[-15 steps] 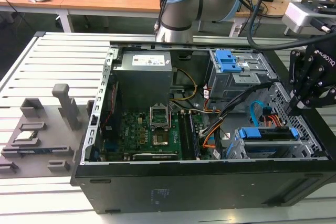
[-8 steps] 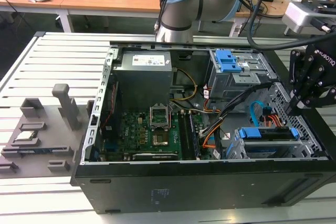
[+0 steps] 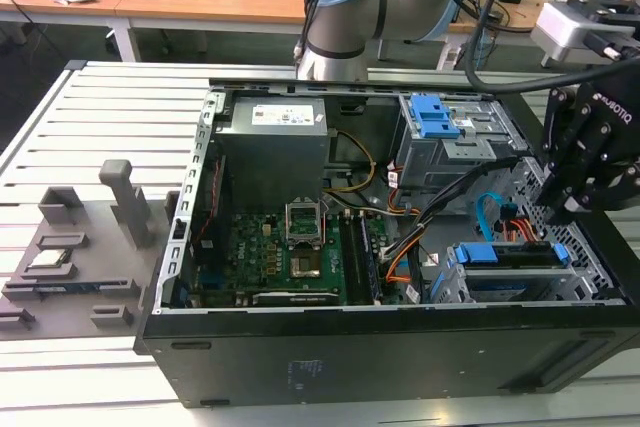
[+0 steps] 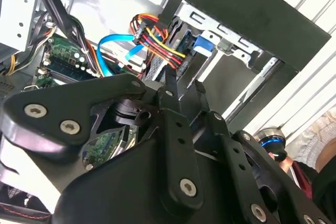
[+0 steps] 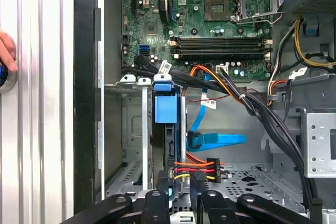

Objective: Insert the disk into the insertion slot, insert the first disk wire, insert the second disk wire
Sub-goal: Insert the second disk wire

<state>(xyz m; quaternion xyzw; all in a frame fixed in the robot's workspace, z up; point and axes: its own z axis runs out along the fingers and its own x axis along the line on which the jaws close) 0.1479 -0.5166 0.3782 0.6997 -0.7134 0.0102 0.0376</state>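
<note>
Disk (image 3: 510, 255) recorded in exterior view as seated in insertion slot (image 3: 455, 289), inside open computer case (image 3: 300, 362) laid on slatted counter (image 3: 90, 97); pincer (image 3: 560, 209) held just above disk.

First wrist view: disk (image 5: 167, 109) seen edge-on within insertion slot (image 5: 134, 129); pincer (image 5: 180, 188) placed just beside red-yellow wire bundle (image 5: 194, 169); blue cable (image 5: 218, 140) noted near disk.

Second wrist view: pincer (image 4: 185, 88) directed at red-yellow wire bundle (image 4: 157, 43); whether spread or pressed together cannot be told.
</note>
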